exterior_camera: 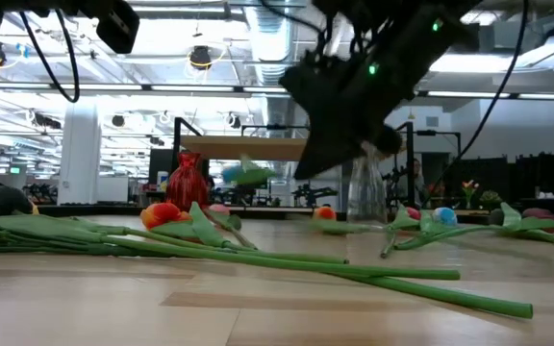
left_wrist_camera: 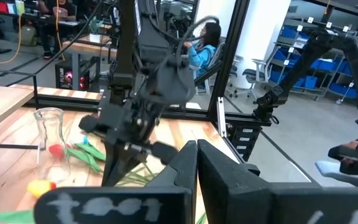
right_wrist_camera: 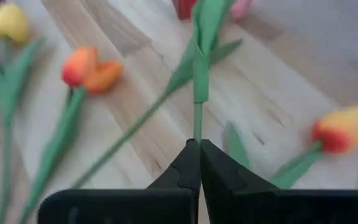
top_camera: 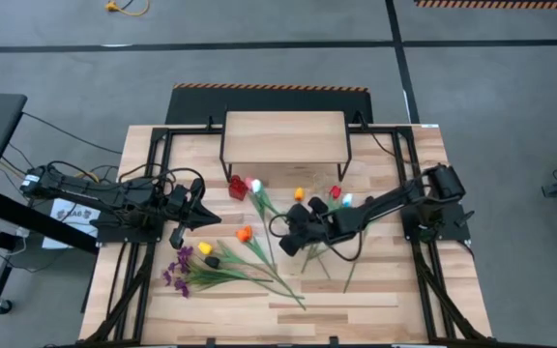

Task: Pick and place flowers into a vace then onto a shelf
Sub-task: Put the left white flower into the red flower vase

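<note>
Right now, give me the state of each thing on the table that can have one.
right pincer: shut on a green flower stem
left pincer: shut, holding nothing
glass vase: upright, no flowers in it
shelf: nothing on top
other flowers: lying loose on the table

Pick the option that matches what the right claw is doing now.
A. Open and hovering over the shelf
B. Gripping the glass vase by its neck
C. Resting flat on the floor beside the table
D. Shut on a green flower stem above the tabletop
D: in the right wrist view the right claw has its fingers closed together on a green stem that runs up from between them, with the wooden tabletop beneath.
</note>
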You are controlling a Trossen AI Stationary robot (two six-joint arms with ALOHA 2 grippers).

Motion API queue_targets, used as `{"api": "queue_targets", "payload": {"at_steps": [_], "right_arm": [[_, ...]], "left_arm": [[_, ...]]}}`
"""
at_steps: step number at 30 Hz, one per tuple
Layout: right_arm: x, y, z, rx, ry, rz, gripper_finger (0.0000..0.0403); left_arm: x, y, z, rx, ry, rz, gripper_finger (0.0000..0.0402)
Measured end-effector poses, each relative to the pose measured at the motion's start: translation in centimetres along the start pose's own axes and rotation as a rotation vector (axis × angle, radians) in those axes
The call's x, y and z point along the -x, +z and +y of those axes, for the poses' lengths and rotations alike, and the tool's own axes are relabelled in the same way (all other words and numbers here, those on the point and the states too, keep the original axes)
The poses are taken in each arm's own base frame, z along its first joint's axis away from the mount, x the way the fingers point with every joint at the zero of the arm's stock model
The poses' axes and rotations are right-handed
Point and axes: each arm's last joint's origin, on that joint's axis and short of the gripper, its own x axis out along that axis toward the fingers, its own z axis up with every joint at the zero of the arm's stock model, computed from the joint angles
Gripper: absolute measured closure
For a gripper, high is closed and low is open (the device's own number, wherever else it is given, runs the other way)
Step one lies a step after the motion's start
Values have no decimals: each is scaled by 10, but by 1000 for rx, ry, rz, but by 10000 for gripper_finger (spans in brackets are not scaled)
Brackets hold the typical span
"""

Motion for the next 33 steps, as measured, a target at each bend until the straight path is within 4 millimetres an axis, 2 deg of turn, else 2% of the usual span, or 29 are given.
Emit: {"api": "queue_targets", "payload": {"at_steps": [13,23,33], "right_arm": [[38,22,8,23,40,-171,403],[64,48,28,104,125,-482,403],[86,77,36,172,223,-803,403]], "left_arm": [[0,0,0,0,0,0,401],[0,0,0,16,0,0,401],[-7,2,1,8,27,-37,401]]}}
